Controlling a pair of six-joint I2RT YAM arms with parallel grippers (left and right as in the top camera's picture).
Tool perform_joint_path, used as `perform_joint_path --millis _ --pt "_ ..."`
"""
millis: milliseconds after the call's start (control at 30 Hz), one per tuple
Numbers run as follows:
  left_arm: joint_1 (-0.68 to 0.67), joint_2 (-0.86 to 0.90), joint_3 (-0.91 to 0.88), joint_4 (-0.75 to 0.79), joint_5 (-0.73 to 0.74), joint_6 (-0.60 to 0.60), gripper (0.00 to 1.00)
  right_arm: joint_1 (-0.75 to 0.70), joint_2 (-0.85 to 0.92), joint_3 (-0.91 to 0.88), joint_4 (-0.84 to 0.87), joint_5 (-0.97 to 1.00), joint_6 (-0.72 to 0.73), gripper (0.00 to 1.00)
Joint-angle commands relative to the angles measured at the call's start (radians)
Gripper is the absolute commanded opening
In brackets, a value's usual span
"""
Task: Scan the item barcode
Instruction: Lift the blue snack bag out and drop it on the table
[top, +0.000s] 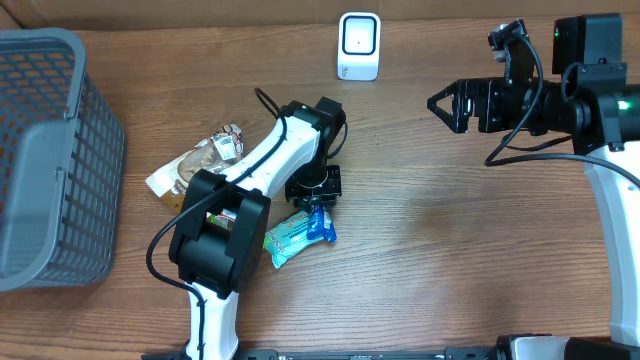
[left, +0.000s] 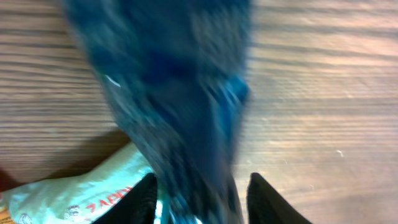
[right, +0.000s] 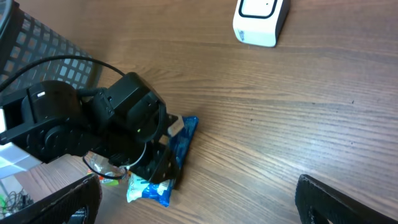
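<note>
Blurred blue packet (left: 174, 81) sits between left tool (left: 202, 183) fingers, grip unclear.

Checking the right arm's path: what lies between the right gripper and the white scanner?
Only bare table lies between the right gripper and the white scanner, shown in the overhead view.
</note>
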Motion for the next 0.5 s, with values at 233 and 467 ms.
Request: perform_joint_path --millis 233,467 --pt "0.045 -0.087 0.447 -0.213 -0.003 0.179 0.67 0.002 0.005 0.026 0.023 -0.003 0.005 1.0" --pt "0.234 -0.257 0.713 -0.24 0.006 0.096 0.56 0.029 0.099 0.022 0.055 -0.1 0.038 0.85"
